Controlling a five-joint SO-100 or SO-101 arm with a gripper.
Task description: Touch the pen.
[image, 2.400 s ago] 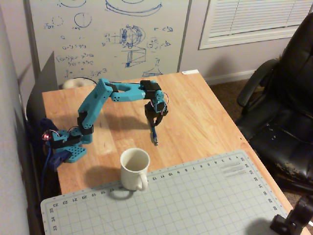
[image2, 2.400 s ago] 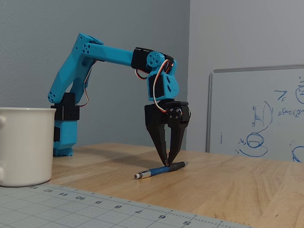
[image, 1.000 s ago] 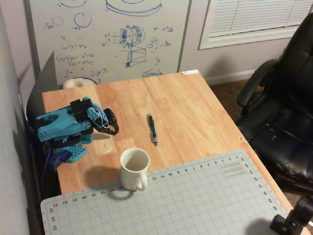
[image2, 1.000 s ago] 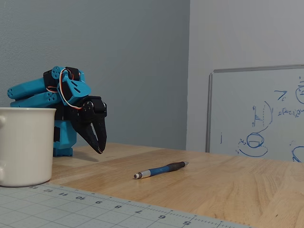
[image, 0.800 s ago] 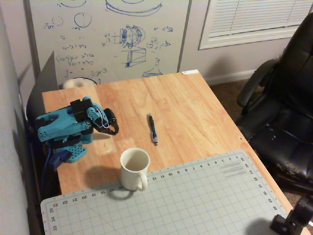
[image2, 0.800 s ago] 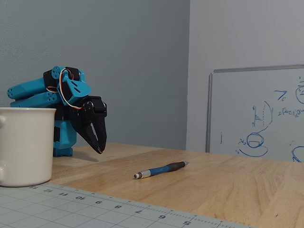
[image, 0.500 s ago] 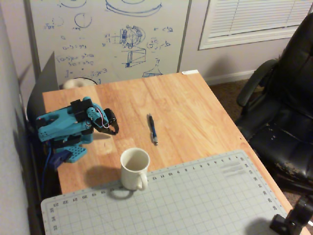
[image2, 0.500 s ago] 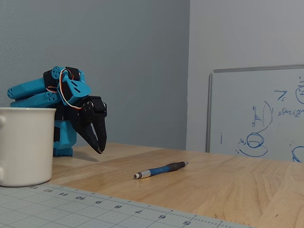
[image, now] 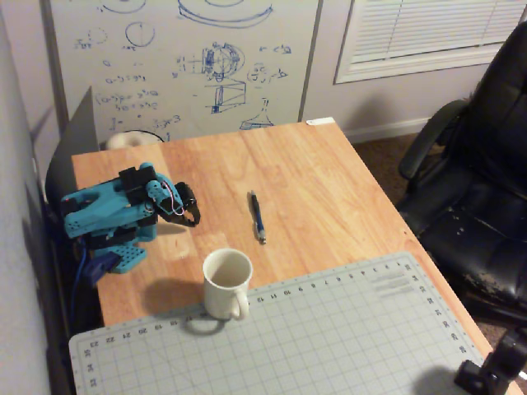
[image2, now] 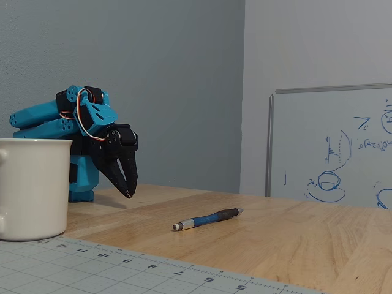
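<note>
The blue pen (image: 258, 216) lies flat on the wooden table (image: 329, 181), near its middle; in the fixed view the pen (image2: 207, 218) has its silvery tip to the left and dark end to the right. My gripper (image: 193, 219) is black, on a folded blue arm at the table's left side. In the fixed view the gripper (image2: 128, 194) points down with its fingertips together just above the wood. It holds nothing and stands well to the left of the pen.
A white mug (image: 226, 283) stands at the edge of a grey cutting mat (image: 329, 337), in front of the arm and pen; it also shows in the fixed view (image2: 32, 187). A whiteboard (image: 185, 58) leans behind the table. A black office chair (image: 482, 181) is to the right.
</note>
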